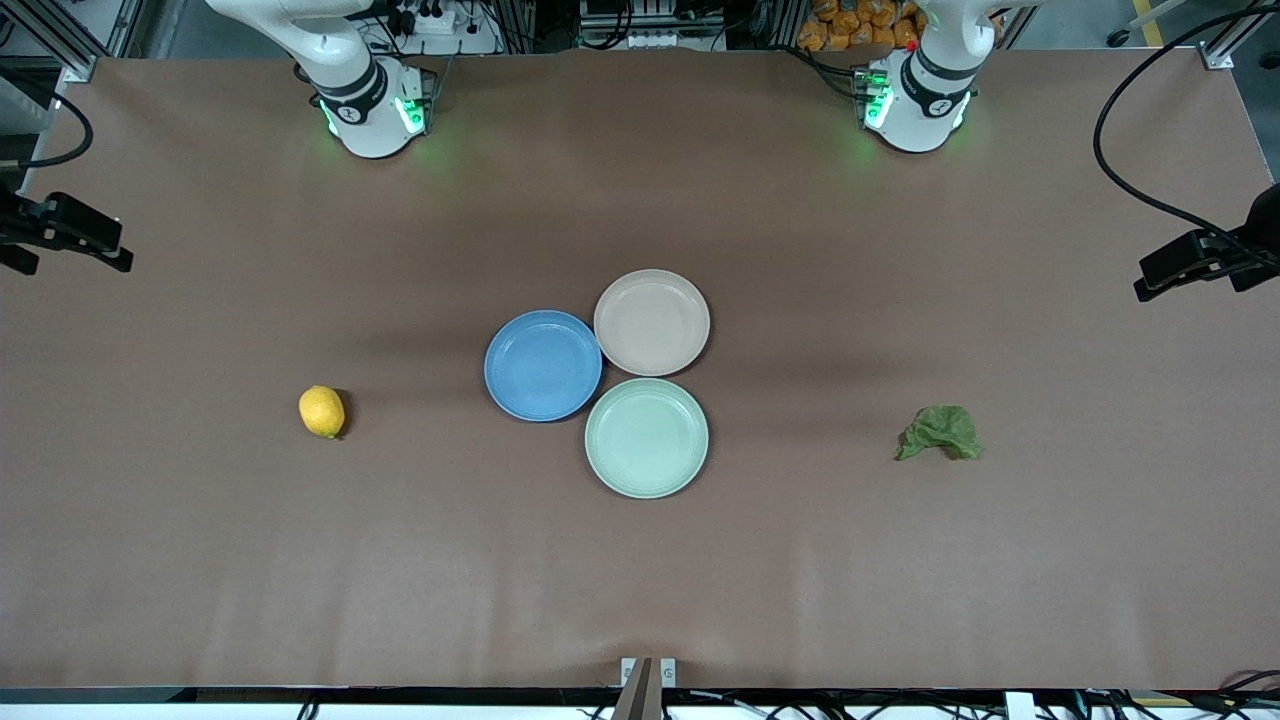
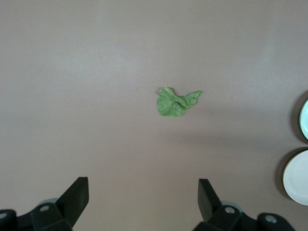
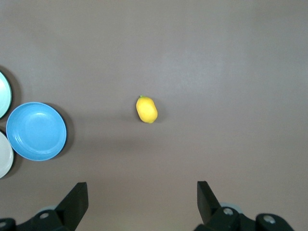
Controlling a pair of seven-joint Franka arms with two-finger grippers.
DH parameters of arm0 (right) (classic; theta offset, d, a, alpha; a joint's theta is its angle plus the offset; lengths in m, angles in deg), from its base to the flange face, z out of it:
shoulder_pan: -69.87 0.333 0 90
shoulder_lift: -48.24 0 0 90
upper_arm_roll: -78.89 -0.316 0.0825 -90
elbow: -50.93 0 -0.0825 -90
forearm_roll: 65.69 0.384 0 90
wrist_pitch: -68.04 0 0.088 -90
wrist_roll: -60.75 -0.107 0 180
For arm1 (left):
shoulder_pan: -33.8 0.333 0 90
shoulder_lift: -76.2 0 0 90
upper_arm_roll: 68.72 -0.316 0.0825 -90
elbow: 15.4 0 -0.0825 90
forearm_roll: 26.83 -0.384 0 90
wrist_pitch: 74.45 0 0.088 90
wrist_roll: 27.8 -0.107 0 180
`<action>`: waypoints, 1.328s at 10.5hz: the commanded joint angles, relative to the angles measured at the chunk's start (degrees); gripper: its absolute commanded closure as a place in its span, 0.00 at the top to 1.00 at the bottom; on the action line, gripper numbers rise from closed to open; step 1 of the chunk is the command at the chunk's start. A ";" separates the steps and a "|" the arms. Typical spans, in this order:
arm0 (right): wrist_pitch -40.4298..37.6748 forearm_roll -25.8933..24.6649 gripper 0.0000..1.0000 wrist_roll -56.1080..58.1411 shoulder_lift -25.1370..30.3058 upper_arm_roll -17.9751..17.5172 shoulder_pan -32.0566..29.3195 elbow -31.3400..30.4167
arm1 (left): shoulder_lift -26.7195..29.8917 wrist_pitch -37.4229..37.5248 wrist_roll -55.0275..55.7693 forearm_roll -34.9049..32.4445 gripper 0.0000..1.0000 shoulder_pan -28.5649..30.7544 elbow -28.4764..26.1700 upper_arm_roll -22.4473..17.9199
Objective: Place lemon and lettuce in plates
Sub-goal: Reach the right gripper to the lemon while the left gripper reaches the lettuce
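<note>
The lemon (image 1: 321,411) lies on the brown table toward the right arm's end; it also shows in the right wrist view (image 3: 147,109). The lettuce (image 1: 940,433) lies toward the left arm's end and shows in the left wrist view (image 2: 176,102). The blue plate (image 1: 543,365) and the beige-pink plate (image 1: 652,322) touch at the table's middle, both empty. My left gripper (image 2: 143,185) is open and empty, high over bare table apart from the lettuce. My right gripper (image 3: 142,188) is open and empty, high over bare table apart from the lemon. Both grippers show in the front view.
A pale mint-green plate (image 1: 646,437) lies empty against the other two, nearer the front camera. My black grippers hang at both table ends (image 1: 60,230) (image 1: 1205,255). The arm bases (image 1: 372,100) (image 1: 915,95) stand along the table's edge farthest from the front camera.
</note>
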 commanded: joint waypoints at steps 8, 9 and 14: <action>2.28 0.71 1.00 0.48 0.87 -0.11 -0.43 -6.12 | -1.74 -0.10 -1.53 2.17 1.00 0.19 -1.28 0.58; 4.57 0.45 1.00 0.74 0.70 -0.11 -0.26 -8.77 | -2.89 -0.54 -1.53 4.61 1.00 0.19 -1.45 0.58; 25.62 0.10 1.00 0.74 -1.85 -0.20 -1.05 -31.69 | -13.25 -5.62 -1.53 5.60 1.00 -0.42 -2.77 0.58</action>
